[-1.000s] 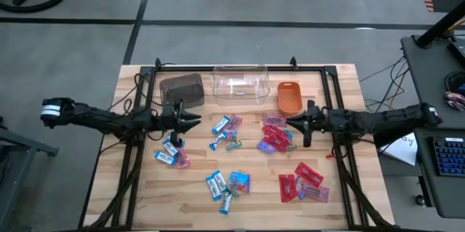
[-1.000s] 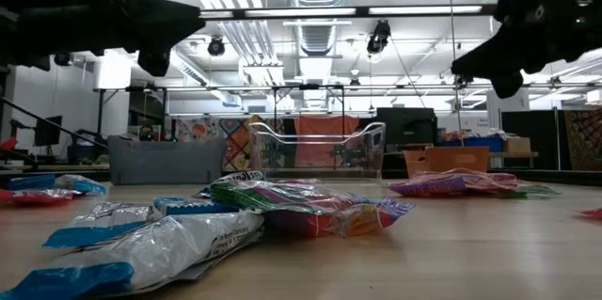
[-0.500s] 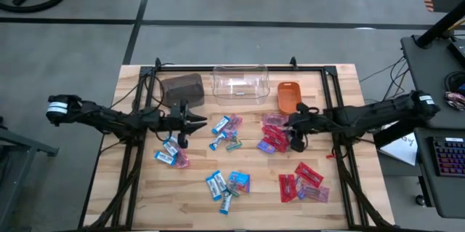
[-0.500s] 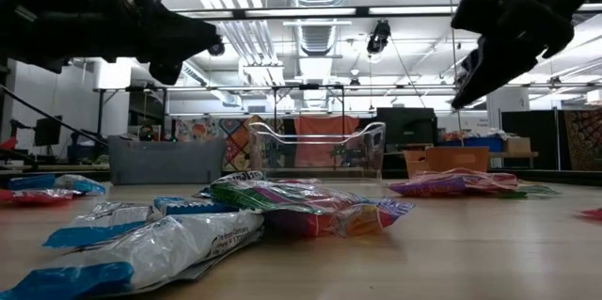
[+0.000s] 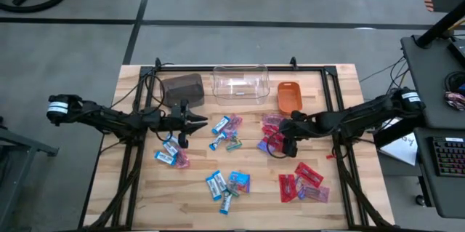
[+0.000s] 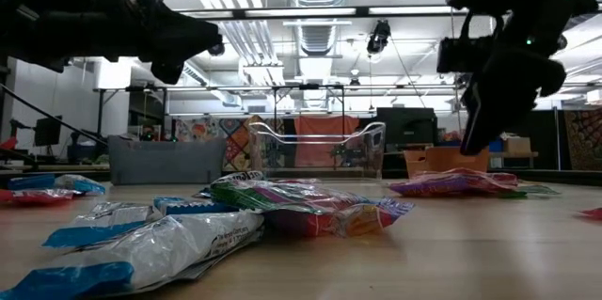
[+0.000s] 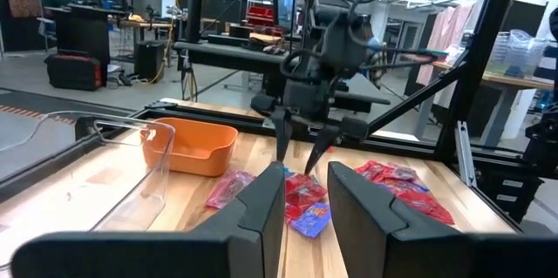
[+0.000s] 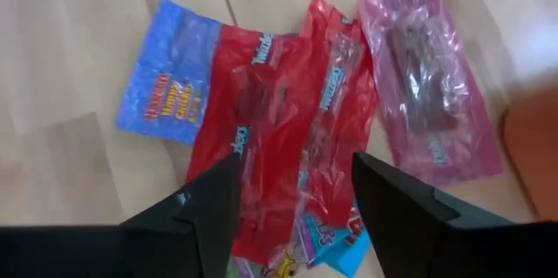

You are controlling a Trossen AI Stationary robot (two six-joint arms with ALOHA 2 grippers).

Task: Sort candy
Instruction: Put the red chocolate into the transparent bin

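Three bins are sitting along the far side of the table [image 5: 341, 188]: a brown bin [image 5: 182, 88], a clear bin [image 5: 240, 83] and an orange bin [image 5: 289, 96]. The clear one and the orange one are showing nothing inside; the inside of the brown one cannot be made out.

The candy [image 5: 275, 136] is lying flat on the wood in loose clusters: a red, pink and blue heap near the orange bin, a red group [image 5: 301, 182] nearer the front edge, blue-and-white pieces [image 5: 225, 184] in the middle front, a few [image 5: 225, 132] below the clear bin, and more [image 5: 172, 153] by the left arm. In the right wrist view the red wrappers [image 8: 279, 139] are lying side by side with their long axes running roughly parallel, a blue one [image 8: 170, 82] and a pink one [image 8: 432, 77] flanking them.

The right gripper [image 5: 288, 143] is pointing down over the heap by the orange bin, jaws spread wide, holding nothing. The left gripper [image 5: 193, 122] is hovering beside the brown bin, its jaws narrowly parted and empty.
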